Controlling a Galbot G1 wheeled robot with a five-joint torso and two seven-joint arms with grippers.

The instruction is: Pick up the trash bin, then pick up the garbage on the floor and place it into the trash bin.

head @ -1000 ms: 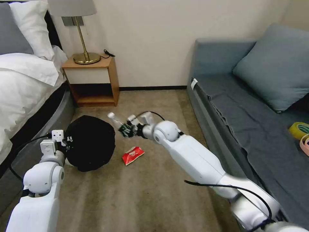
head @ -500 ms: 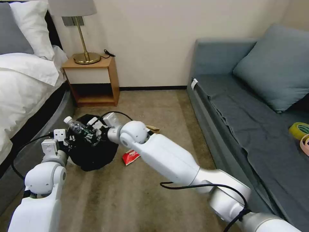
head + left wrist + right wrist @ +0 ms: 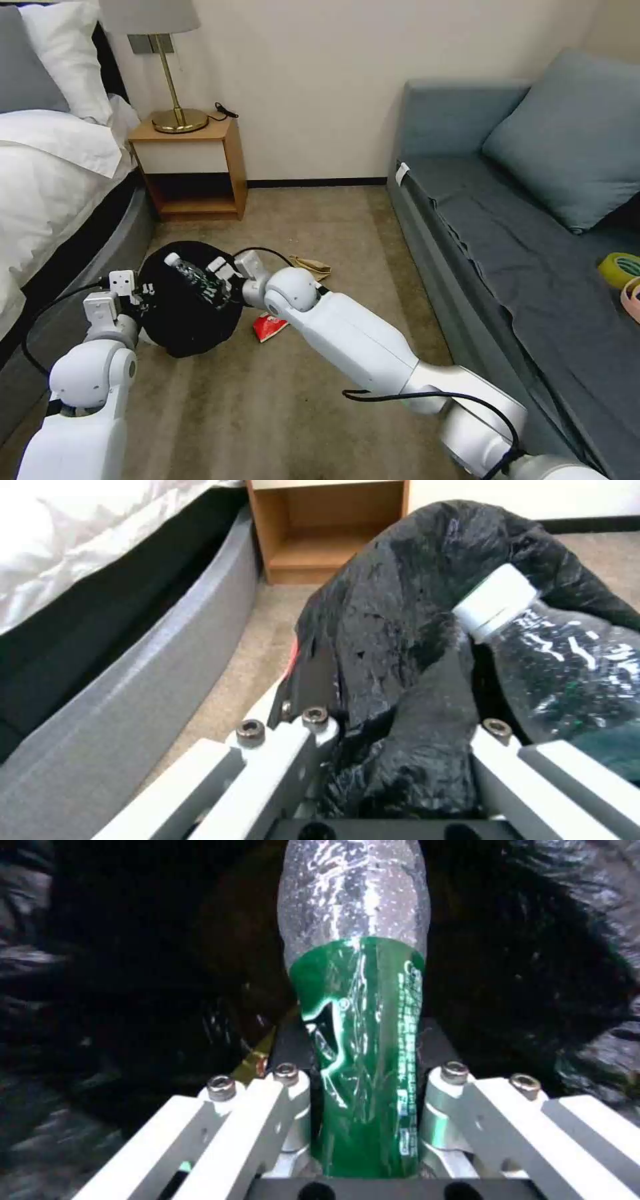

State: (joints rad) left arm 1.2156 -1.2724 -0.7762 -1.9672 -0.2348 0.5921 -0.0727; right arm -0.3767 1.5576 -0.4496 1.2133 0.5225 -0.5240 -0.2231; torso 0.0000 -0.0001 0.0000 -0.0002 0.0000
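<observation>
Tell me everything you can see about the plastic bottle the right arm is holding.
The bottle is clear crinkled plastic with a white screw cap and a green label round its lower half; it looks empty. The right pincer is shut on the labelled part. It lies tilted, cap pointing away from that arm, over the open mouth of the trash bin, whose black bag lining surrounds it. The left pincer grips the bin's bagged rim near the cap.

White arms w/ round joints, black cables; silver fingers (image 3: 467, 1100) w/ hex screws.
</observation>
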